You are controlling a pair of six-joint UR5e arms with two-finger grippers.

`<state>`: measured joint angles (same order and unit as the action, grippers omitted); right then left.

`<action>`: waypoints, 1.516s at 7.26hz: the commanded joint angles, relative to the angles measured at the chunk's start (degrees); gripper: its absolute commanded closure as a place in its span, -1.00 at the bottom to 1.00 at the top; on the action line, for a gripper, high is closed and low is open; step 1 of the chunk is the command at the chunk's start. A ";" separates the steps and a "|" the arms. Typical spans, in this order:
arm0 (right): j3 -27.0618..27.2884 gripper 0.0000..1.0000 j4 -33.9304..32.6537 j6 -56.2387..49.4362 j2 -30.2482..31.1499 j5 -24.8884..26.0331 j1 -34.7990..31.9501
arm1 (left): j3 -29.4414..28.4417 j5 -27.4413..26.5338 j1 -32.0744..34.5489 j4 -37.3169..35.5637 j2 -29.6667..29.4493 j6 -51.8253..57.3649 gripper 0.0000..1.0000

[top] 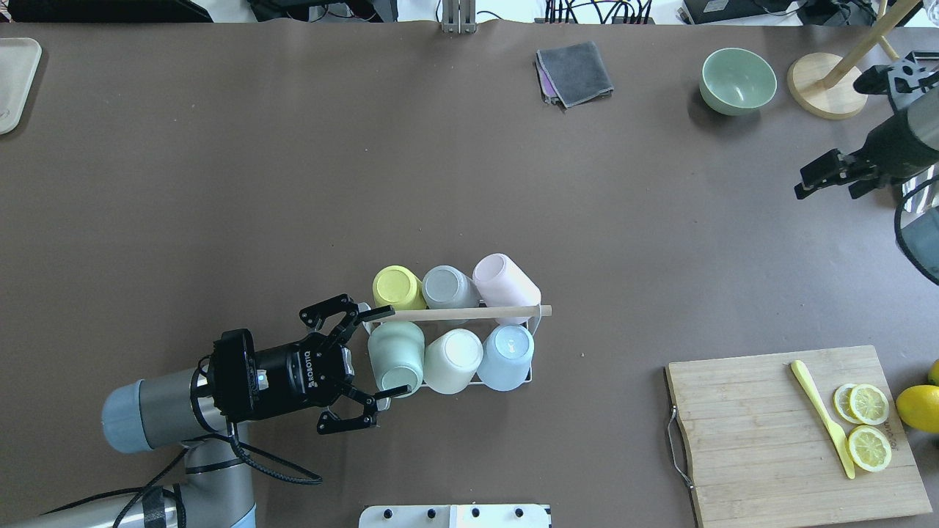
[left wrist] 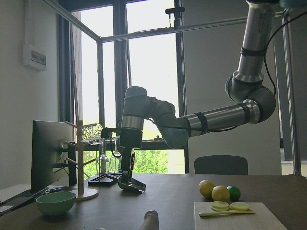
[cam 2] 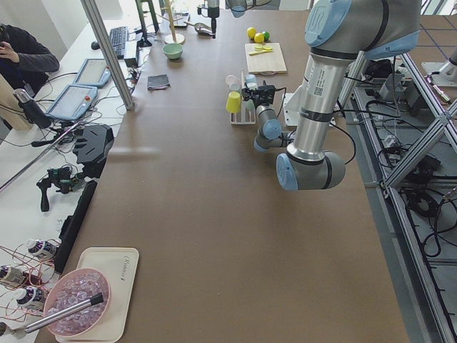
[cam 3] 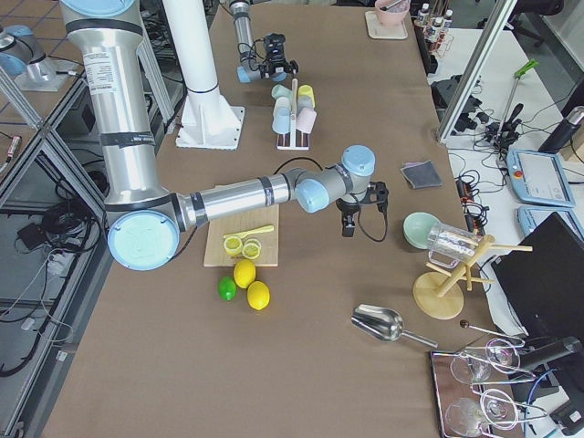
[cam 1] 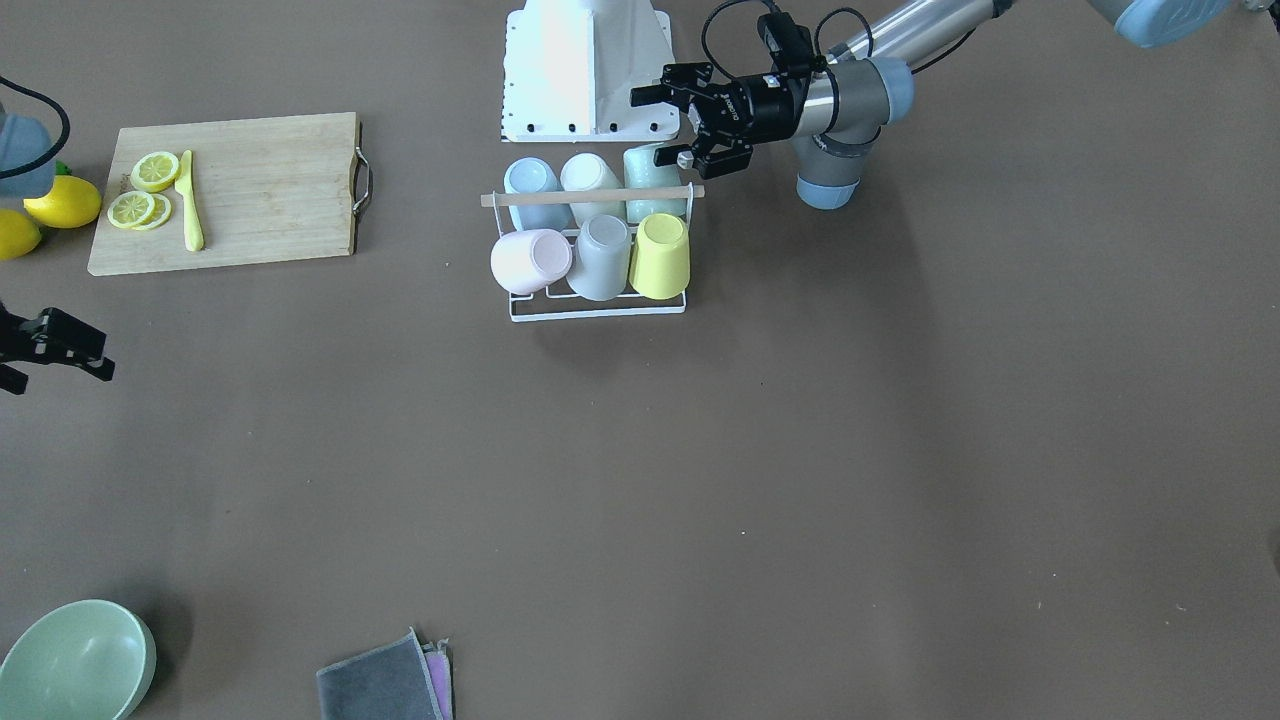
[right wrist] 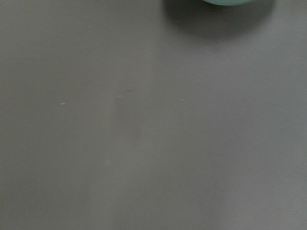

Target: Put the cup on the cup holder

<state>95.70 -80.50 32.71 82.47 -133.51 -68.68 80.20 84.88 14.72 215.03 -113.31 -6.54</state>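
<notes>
The cup holder, a white wire rack (top: 534, 331) with a wooden rod (top: 469, 313) across its top, stands mid-table and carries several upside-down cups. The far row holds a yellow cup (top: 396, 287), a grey cup (top: 447, 286) and a pink cup (top: 505, 279). The near row holds a mint cup (top: 396, 356), a white cup (top: 452, 359) and a blue cup (top: 506, 356). My left gripper (top: 383, 353) is open, with its fingers on either side of the mint cup's end. It also shows in the front view (cam 1: 652, 128). My right gripper (top: 813, 178) is open and empty, far to the right.
A wooden cutting board (top: 741, 433) with lemon slices (top: 868, 425) and a yellow knife (top: 821, 418) lies at the near right, with lemons (top: 917, 407) beside it. A green bowl (top: 737, 79), a grey cloth (top: 576, 72) and a wooden stand (top: 825, 92) sit at the far edge.
</notes>
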 commanded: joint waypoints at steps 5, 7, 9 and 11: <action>7.66 -1.00 -15.65 -11.42 13.32 0.62 -15.77 | 21.52 0.81 8.12 -25.38 13.00 -4.44 -0.98; 6.70 -1.00 -15.92 -20.89 15.43 0.53 -20.86 | 23.24 4.66 13.29 -36.46 14.08 -4.70 -0.98; 7.48 -1.00 -16.00 -30.09 18.94 -0.43 -29.65 | 25.77 9.66 18.30 -50.33 13.82 -7.60 -0.98; 7.48 -1.00 -15.92 -31.92 19.22 0.53 -30.03 | 27.29 9.87 19.99 -63.35 13.38 -7.26 -0.98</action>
<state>103.12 -96.47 2.35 101.30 -133.47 -98.00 106.72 94.28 33.51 159.75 -99.63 -13.86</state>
